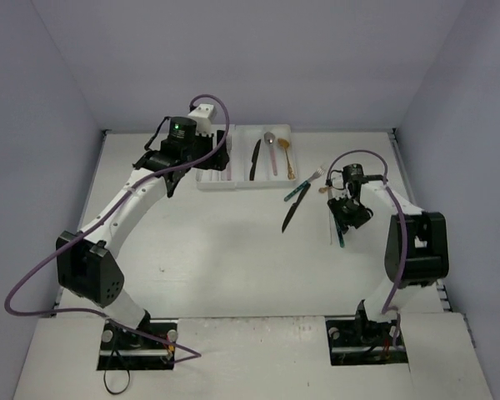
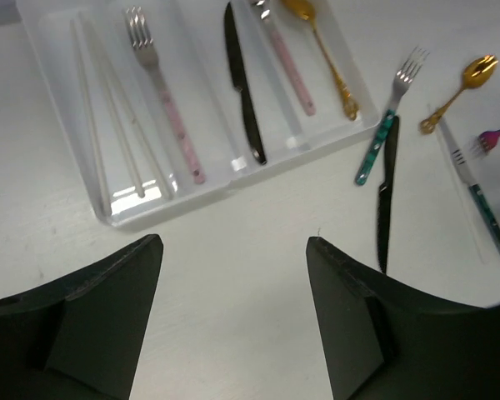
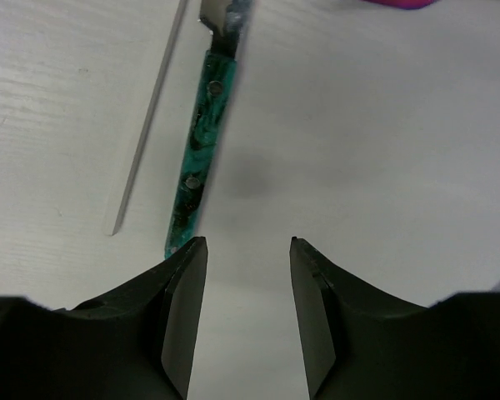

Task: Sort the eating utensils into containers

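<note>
The white tray (image 1: 233,187) stands at the back centre; in the left wrist view the tray (image 2: 175,208) holds a pink-handled fork (image 2: 162,92), a black knife (image 2: 243,83), a pink-handled spoon (image 2: 290,62) and a gold spoon (image 2: 327,54). On the table to its right lie a teal-handled fork (image 2: 382,137), a second black knife (image 2: 386,192), a gold spoon (image 2: 458,87) and a teal-handled knife (image 3: 202,142). My left gripper (image 2: 233,246) hovers open in front of the tray. My right gripper (image 3: 248,243) stands open and empty, the teal knife handle just off its left fingertip.
Thin white sticks (image 2: 108,125) lie in the tray's leftmost compartment, and another white stick (image 3: 146,125) lies beside the teal knife. A pink fork (image 2: 493,136) sits at the far right. Grey walls close in the table on three sides.
</note>
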Controlling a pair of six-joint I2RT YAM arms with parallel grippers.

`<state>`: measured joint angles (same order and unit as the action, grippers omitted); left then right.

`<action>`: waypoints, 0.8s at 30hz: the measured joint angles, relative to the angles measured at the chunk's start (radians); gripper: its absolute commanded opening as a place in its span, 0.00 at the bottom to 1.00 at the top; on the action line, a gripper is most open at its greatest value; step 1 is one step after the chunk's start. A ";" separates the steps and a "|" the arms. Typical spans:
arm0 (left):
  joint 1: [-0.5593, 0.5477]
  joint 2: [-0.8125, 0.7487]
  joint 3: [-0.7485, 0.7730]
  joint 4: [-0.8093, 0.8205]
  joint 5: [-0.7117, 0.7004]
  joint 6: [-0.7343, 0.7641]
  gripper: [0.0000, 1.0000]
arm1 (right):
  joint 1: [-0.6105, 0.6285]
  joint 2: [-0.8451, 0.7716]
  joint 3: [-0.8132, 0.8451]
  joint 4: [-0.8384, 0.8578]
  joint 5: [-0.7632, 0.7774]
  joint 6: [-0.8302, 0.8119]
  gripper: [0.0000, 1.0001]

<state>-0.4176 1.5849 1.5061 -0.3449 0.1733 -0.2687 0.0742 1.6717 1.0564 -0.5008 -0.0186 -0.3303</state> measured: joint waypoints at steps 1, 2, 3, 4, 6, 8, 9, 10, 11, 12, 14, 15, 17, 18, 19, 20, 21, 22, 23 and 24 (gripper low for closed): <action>0.011 -0.017 -0.036 -0.008 -0.002 0.002 0.67 | 0.000 0.023 0.006 -0.003 -0.011 0.003 0.42; 0.019 -0.032 -0.065 -0.022 -0.003 0.004 0.67 | 0.000 0.039 0.012 -0.005 -0.019 0.007 0.43; 0.027 -0.046 -0.092 -0.030 -0.005 0.006 0.67 | 0.000 0.052 0.018 -0.008 -0.027 0.010 0.43; 0.032 -0.061 -0.117 -0.027 -0.007 0.008 0.67 | 0.000 0.059 0.024 -0.012 -0.034 0.014 0.43; 0.042 -0.096 -0.170 -0.029 -0.007 0.008 0.67 | 0.000 0.070 0.045 -0.016 -0.042 0.021 0.44; 0.053 -0.127 -0.207 -0.031 -0.006 0.008 0.67 | 0.000 0.086 0.067 -0.015 -0.049 0.027 0.44; 0.059 -0.137 -0.217 -0.031 -0.006 0.008 0.67 | 0.000 0.095 0.076 -0.014 -0.052 0.031 0.44; 0.066 -0.145 -0.224 -0.030 -0.006 0.007 0.67 | 0.000 0.106 0.083 -0.013 -0.054 0.034 0.44; 0.073 -0.149 -0.226 -0.030 -0.006 0.007 0.67 | 0.000 0.119 0.089 -0.012 -0.058 0.038 0.43; 0.079 -0.153 -0.228 -0.029 -0.006 0.006 0.67 | 0.000 0.133 0.095 -0.011 -0.061 0.041 0.43; 0.089 -0.155 -0.228 -0.025 -0.007 0.004 0.67 | 0.000 0.167 0.111 -0.016 -0.072 0.047 0.43; 0.093 -0.155 -0.228 -0.024 -0.007 0.004 0.67 | 0.000 0.185 0.121 -0.018 -0.078 0.050 0.43; 0.098 -0.155 -0.228 -0.024 -0.007 0.003 0.67 | 0.000 0.198 0.137 -0.022 -0.088 0.058 0.42; 0.099 -0.155 -0.228 -0.024 -0.007 0.003 0.67 | 0.000 0.202 0.141 -0.023 -0.093 0.062 0.33; 0.101 -0.155 -0.228 -0.023 -0.006 0.003 0.67 | 0.000 0.206 0.144 -0.025 -0.096 0.066 0.21; 0.103 -0.155 -0.228 -0.023 -0.006 0.003 0.67 | 0.000 0.208 0.148 -0.028 -0.099 0.070 0.12; 0.103 -0.155 -0.228 -0.023 -0.006 0.003 0.67 | 0.000 0.209 0.148 -0.029 -0.105 0.074 0.05; 0.104 -0.155 -0.228 -0.023 -0.006 0.003 0.67 | -0.001 0.210 0.149 -0.031 -0.108 0.080 0.00; 0.105 -0.155 -0.228 -0.023 -0.006 0.003 0.67 | -0.001 0.210 0.149 -0.033 -0.109 0.090 0.00; 0.107 -0.155 -0.228 -0.023 -0.006 0.003 0.67 | -0.001 0.210 0.150 -0.033 -0.112 0.090 0.00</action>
<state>-0.3107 1.4300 1.2783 -0.3679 0.1671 -0.2657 0.0734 1.8812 1.2060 -0.5335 -0.1302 -0.2405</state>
